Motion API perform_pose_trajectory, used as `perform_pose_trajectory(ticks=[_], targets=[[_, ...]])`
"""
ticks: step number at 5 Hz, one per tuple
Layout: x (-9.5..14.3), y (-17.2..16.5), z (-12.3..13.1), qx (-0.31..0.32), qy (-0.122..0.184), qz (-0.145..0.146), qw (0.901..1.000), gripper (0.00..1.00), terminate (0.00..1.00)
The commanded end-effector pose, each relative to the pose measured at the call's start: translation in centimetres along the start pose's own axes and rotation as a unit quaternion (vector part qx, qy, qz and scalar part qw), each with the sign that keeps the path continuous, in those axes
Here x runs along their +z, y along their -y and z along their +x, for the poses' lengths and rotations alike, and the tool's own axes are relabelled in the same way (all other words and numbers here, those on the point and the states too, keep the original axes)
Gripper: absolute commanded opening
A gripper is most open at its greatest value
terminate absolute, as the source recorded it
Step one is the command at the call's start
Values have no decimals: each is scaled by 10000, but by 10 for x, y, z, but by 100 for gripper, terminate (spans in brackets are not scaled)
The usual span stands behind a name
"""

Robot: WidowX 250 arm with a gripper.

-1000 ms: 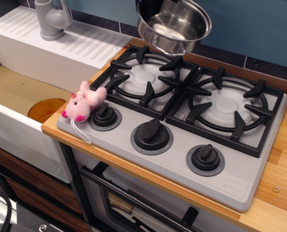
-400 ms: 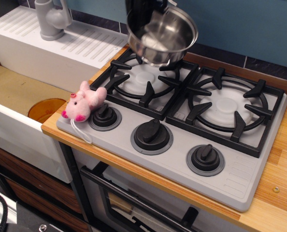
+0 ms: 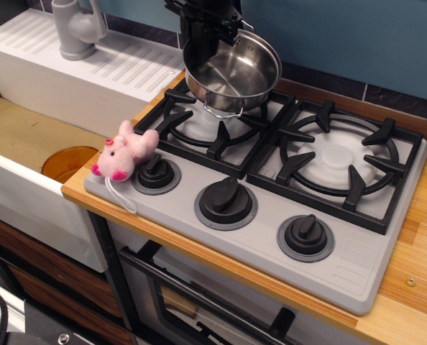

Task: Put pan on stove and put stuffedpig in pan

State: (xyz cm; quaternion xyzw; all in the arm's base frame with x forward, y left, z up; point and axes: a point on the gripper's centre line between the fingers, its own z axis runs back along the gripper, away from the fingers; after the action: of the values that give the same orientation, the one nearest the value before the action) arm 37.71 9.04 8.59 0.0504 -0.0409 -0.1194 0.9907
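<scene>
We see the stove (image 3: 357,262) on the counter (image 3: 415,295), with the sink (image 3: 26,140) to its left and a tap (image 3: 77,29) far left. The pan (image 3: 231,72) sits over the far part of the left burner (image 3: 213,118), the gripper (image 3: 208,32) at its far rim. The pig (image 3: 124,154) lies on the stove's near-left corner, touching the left knob (image 3: 156,172).

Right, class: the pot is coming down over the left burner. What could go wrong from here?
1. The pot hangs tilted from the hand at its rim; it may land crooked on the grate and tip.
2. It sits toward the burner's back, so it could settle off-centre.
3. The pig lies at the stove edge; a nudge could drop it.
</scene>
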Motion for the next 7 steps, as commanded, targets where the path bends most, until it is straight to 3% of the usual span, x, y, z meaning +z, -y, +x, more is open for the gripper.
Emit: perform_pose_trajectory(ticks=[1, 3, 6, 7], targets=[[1, -8, 7, -131, 315, 47, 9994, 100, 0], [-7, -4, 11, -134, 444, 34, 9989, 100, 0], [39, 12, 10, -252, 258, 201, 9991, 100, 0], [39, 12, 10, -252, 258, 201, 9991, 100, 0]])
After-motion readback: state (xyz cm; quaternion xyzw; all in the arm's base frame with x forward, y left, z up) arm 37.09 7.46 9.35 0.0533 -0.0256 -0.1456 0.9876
